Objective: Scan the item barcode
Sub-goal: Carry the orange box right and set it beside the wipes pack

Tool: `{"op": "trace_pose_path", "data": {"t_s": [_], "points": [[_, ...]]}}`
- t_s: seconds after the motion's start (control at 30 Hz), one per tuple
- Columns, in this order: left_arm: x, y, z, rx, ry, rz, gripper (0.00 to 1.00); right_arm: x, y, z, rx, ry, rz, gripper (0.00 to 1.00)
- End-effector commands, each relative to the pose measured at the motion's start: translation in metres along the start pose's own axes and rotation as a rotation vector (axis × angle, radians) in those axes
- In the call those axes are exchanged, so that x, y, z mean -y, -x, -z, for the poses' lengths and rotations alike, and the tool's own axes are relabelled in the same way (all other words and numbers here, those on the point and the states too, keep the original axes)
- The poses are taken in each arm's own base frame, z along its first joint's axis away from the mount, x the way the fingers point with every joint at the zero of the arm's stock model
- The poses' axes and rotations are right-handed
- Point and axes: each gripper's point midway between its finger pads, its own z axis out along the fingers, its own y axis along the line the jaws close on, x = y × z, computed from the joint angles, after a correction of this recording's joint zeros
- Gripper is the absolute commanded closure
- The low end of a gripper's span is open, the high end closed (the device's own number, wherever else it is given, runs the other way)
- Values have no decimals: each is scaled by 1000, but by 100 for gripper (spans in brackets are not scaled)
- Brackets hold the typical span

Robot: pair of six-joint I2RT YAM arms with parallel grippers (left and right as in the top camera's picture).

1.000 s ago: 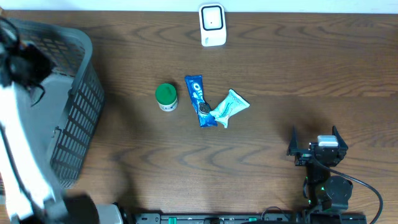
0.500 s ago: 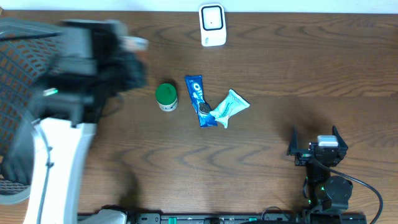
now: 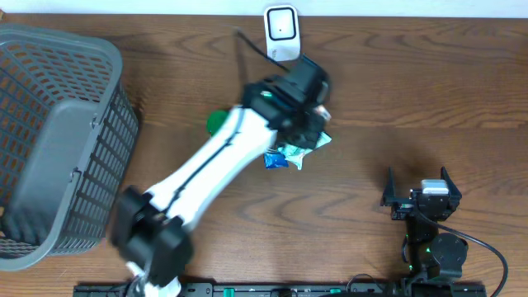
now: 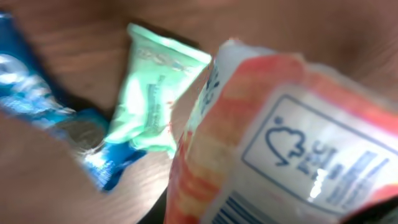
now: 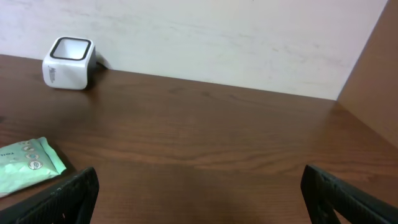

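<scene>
The left claw (image 3: 316,106) is clenched on an orange-and-white packet (image 4: 292,137), which hangs over the table (image 3: 412,82) on the robot's side of the scanner (image 3: 281,33) and slightly to the scanner's right. This is the relation that matters. The scanner lies beyond the claw, away from the robot's base and a shade to the left, with nothing standing between the two. The left arm is much the nearer. The right claw (image 3: 417,186) rests well apart from the scanner, close to its own base, with its jaws spread wide and holding nothing.

In the left wrist view the packet fills the right half, blurred. Barcode stripes show at its lower edge, on the face turned toward that camera. Too little of the packet shows from overhead to tell how its long axis lies. The scanner's window appears to face upward, so the barcode side probably needs turning down toward it (a guess from the angles only).

Directly below the claw, further from the scanner, a mint-green packet (image 3: 309,142) lies touching a blue packet (image 3: 275,160), which the arm mostly hides. A green-lidded jar (image 3: 214,122) peeks out on the arm's far side, to the scanner's left. The grey basket (image 3: 107,157) stands far to the scanner's left. None of these blocks the way.
</scene>
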Motion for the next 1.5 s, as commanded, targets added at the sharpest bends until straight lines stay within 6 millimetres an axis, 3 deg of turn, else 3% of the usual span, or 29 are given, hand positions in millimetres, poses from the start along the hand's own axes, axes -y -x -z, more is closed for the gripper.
{"op": "trace_pose_path", "data": {"t_s": [0.0,0.27,0.4,0.47,0.53,0.8,0.97,1.17,1.33,1.47], "points": [[7,-13,-37,-69,17,-127,90,1,-1,0,-1,-6,-11,1],[23,-40,-115,-176,18,-264,90,1,-1,0,-1,-6,-11,1],[24,-43,-130,-186,18,-277,89,1,-1,0,-1,-6,-11,1],[23,-43,-133,-188,16,-305,77,1,-1,0,-1,-6,-11,1],[22,-42,-133,-182,23,-331,70,1,-1,0,-1,-6,-11,1],[4,-32,-132,-145,135,-343,67,1,-1,0,-1,-6,-11,1],[4,-31,-132,-144,138,-351,49,1,-1,0,-1,-6,-11,1],[2,-28,-129,-133,156,-356,43,1,-1,0,-1,-6,-11,1],[4,-8,-98,-60,198,-375,41,1,-1,0,-1,-6,-11,1],[17,5,-55,23,175,-378,36,1,-1,0,-1,-6,-11,1]]}}
